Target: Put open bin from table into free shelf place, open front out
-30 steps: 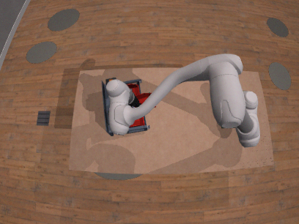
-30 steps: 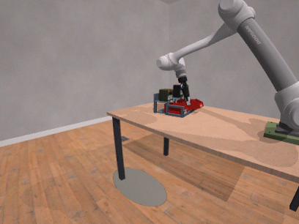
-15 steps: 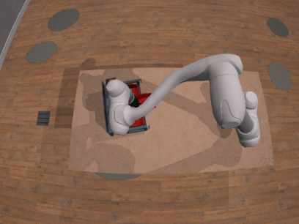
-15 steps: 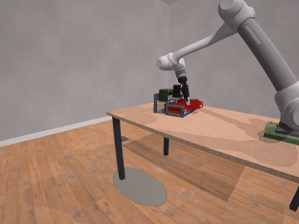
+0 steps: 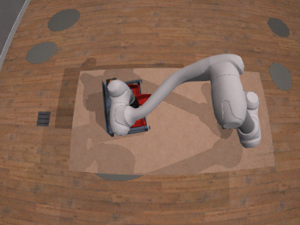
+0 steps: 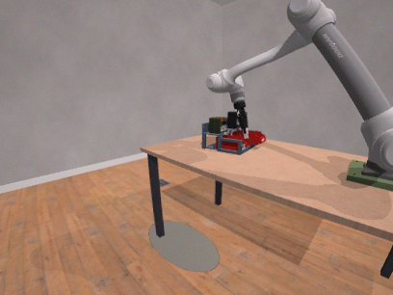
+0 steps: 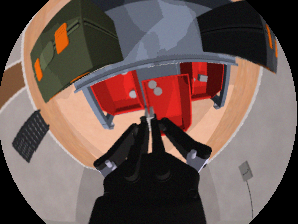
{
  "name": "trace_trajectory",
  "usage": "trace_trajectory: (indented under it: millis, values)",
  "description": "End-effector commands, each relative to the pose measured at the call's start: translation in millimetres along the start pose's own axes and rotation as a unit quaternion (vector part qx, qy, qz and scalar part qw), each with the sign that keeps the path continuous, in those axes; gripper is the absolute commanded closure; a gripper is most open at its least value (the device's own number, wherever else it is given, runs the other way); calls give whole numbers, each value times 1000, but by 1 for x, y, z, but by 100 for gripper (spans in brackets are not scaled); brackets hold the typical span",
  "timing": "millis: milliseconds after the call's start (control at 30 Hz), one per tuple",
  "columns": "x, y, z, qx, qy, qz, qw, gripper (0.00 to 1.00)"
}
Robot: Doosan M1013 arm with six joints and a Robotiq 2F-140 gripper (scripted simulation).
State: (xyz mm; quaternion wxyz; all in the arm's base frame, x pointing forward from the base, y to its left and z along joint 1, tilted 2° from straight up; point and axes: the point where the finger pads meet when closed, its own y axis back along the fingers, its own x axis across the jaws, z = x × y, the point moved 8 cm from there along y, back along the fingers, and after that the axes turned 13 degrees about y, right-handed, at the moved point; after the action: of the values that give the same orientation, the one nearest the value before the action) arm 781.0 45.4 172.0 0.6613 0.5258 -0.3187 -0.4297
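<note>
Matt pale wood table top (image 6: 299, 175), glossy red plastic bin (image 7: 120, 99), smooth white arm casing (image 5: 228, 92).

Smooth white arm (image 6: 337, 53), black end effector (image 7: 152, 117)

You had a red bin (image 7: 160, 99) with pale grey parts (image 7: 154, 87) inside, flanked by other red bins, below an olive-green case (image 7: 69, 46) with orange patches on the left and a black case (image 7: 236, 32) on the right. The shelf frame (image 6: 210, 140) was blue-grey, the arm (image 5: 176, 82) white, the gripper (image 7: 152, 119) black, the table (image 5: 176, 147) light tan, the floor (image 6: 72, 241) striped brown wood.
</note>
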Motion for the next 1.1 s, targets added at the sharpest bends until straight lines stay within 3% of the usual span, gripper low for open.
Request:
trace_trajectory:
  millis: [0,1067]
  values:
    - [-3,-5,-1,6,0,-2,1000,100]
    - [-2,-5,-4,17,0,1,1000,100]
